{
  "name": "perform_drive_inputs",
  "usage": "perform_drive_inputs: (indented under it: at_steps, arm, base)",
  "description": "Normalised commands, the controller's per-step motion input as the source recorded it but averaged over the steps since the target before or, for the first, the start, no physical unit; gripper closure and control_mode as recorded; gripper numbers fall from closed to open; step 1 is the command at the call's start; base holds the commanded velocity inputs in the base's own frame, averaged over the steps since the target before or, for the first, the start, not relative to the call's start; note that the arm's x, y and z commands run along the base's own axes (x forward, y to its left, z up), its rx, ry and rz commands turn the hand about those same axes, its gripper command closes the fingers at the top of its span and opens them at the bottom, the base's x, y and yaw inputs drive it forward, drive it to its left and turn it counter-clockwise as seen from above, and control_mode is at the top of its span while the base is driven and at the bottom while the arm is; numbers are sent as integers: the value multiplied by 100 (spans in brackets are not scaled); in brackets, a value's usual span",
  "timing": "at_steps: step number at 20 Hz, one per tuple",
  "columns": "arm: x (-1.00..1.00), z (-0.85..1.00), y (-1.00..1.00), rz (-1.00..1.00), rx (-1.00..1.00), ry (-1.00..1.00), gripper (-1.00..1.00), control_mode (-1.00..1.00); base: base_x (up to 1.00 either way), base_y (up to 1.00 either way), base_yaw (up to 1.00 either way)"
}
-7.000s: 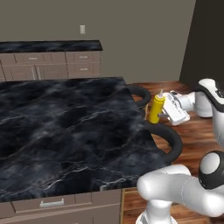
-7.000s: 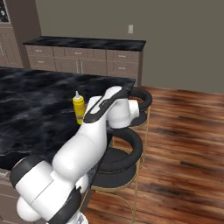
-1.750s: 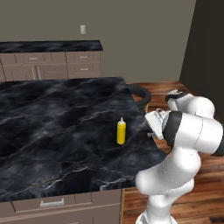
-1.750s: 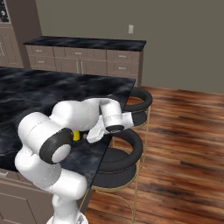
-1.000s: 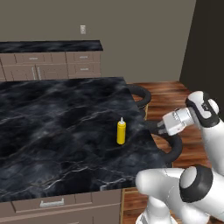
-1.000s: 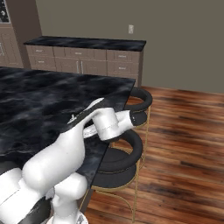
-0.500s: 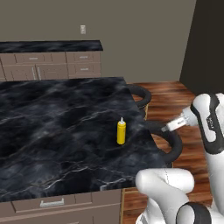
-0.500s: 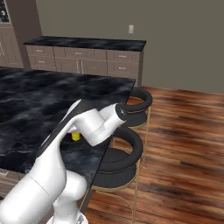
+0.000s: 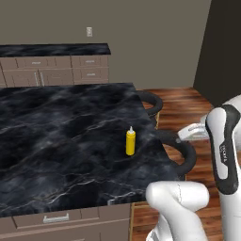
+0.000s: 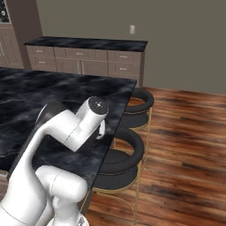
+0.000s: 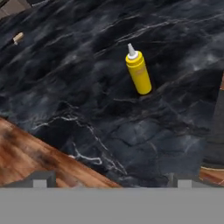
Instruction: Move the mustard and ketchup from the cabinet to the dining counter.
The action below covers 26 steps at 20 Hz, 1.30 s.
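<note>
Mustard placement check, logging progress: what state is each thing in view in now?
mustard: upright on the dining counter, nozzle up, nothing touching it.
dining counter: bearing the mustard near its stool-side edge.
end effector: open, holding nothing, apart from the mustard.
bar stools: tucked against the counter edge.

Mustard (image 9: 131, 142) — yellow bottle, pale nozzle, upright on dining counter (image 9: 56, 127), near its right edge.

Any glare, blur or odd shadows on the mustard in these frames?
Left base view: mustard sharp, evenly lit, no glare on the dining counter. Hand view: bottle tilted by the camera's roll, edges slightly soft, only a faint shadow at its base. Right base view: flat, even light.
</note>
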Motion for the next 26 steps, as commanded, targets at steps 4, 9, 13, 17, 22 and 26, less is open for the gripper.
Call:
perform_drive_inputs:
  at_steps: [4,9,13,17,22,26]
  arm:
    - [-52,34,17,-8,-27,9,-100,-100]
    - [-45,32,14,-13,-13,18,-100,-100]
    - [-50,20,21,-15,-13,6,-100,-100]
    - [-41,13,16,-20,-14,1,-100,-100]
    - [-23,4,4,-7,0,-1,-100,-100]
    - [0,0,0,0,0,0,-100,-100]
  base:
    - [0,0,0]
    - [0,0,0]
    - [0,0,0]
    - [0,0,0]
    - [0,0,0]
    - [0,0,0]
